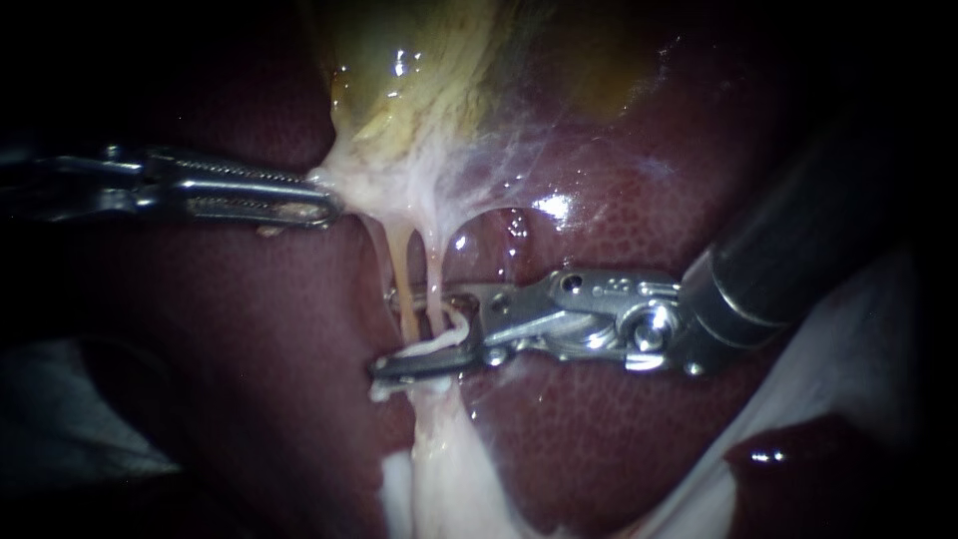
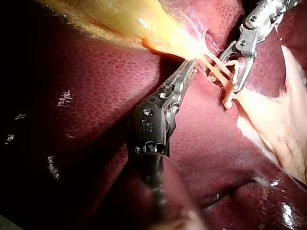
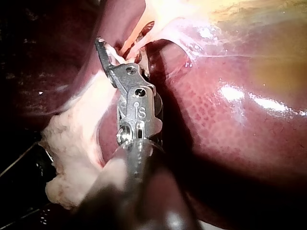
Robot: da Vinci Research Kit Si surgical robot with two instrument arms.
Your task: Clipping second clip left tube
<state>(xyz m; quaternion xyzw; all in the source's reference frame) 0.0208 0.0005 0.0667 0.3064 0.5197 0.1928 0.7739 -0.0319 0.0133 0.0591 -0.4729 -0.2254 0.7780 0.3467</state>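
From the left, the slim steel left instrument (image 1: pixel 324 207) is reaching in, its hand, two long serrated jaws, clenching the pale stringy membrane (image 1: pixel 399 185) under the glossy yellow-green gallbladder (image 1: pixel 419 70). Below it, the thin tan left tube (image 1: pixel 403 284) and a paler second tube (image 1: pixel 436 269) are running down over the mottled maroon liver (image 1: pixel 619 429). The endoscope view is showing both tubes lying in the gap of the right instrument (image 1: pixel 389 332), whose hand is grasping a whitish curved clip (image 1: pixel 446 337), jaws standing apart with a clip arm against each. The left wrist view is adding the clip's knobbed end poking past the tubes. The right wrist view is revealing part of the clip beyond the metal hinge and showing a lumpy cream fat pad (image 3: pixel 72 163) beside the shaft
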